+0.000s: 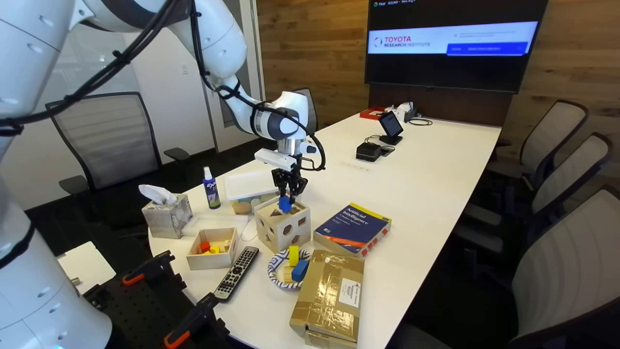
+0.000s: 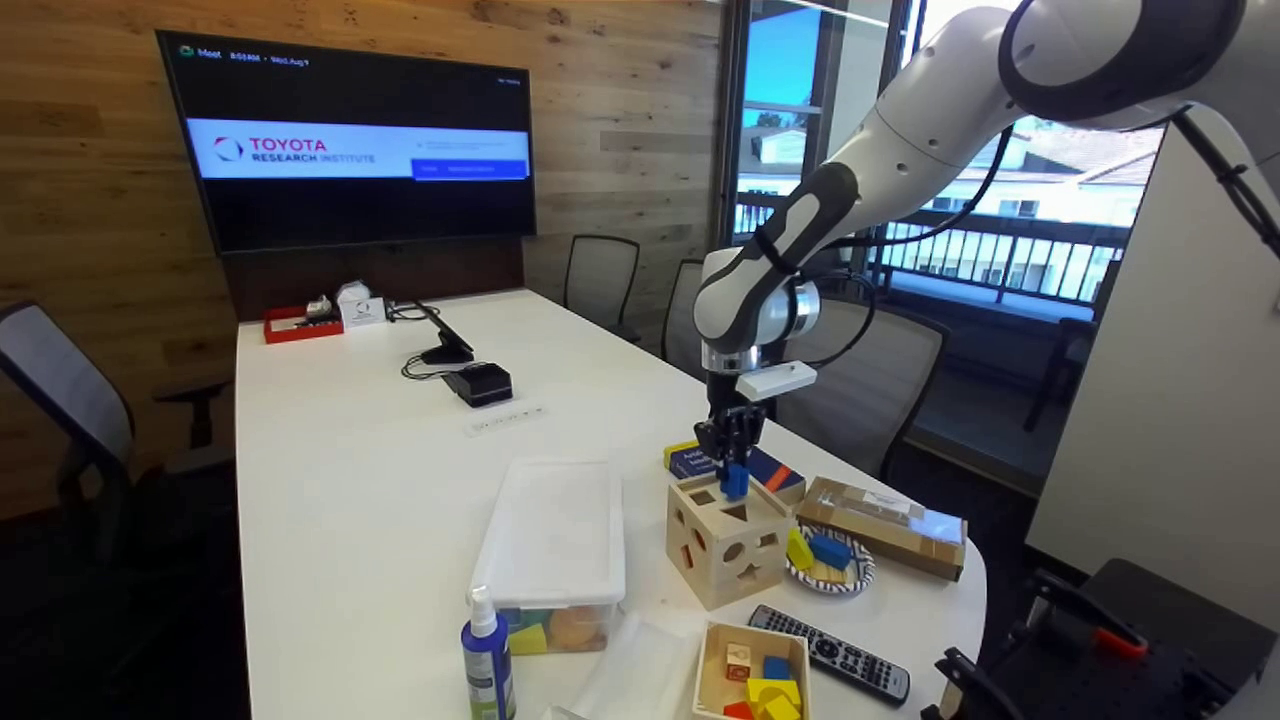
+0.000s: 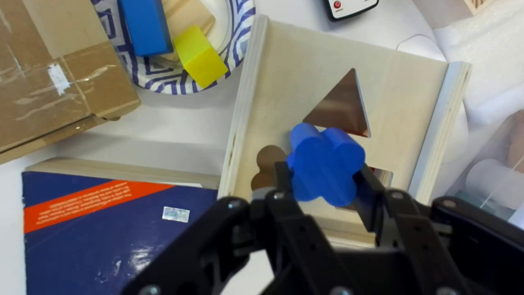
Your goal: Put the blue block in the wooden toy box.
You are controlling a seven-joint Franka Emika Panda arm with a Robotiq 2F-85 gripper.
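The blue block [image 3: 323, 168] has rounded, clover-like lobes and is held upright between the two fingers of my gripper [image 3: 321, 175]. In both exterior views the gripper [image 1: 288, 193] [image 2: 733, 455] points down with the blue block [image 1: 285, 204] [image 2: 735, 483] at its tips. The block is just over the top face of the wooden toy box [image 1: 272, 231] [image 2: 765, 568] [image 3: 286, 61]; I cannot tell if it touches. In the wrist view it overlaps the triangular hole's edge. A rounded-lobe hole [image 3: 268, 162] lies left of it, partly hidden by the finger.
A patterned bowl [image 1: 273, 278] with blue and yellow blocks, a taped cardboard box [image 1: 329, 291] and a book [image 1: 351, 228] stand close by. A small wooden tray [image 1: 210, 262], a remote [image 1: 236, 274], a lidded plastic bin [image 2: 550, 530] and a spray bottle [image 2: 487, 660] are also near.
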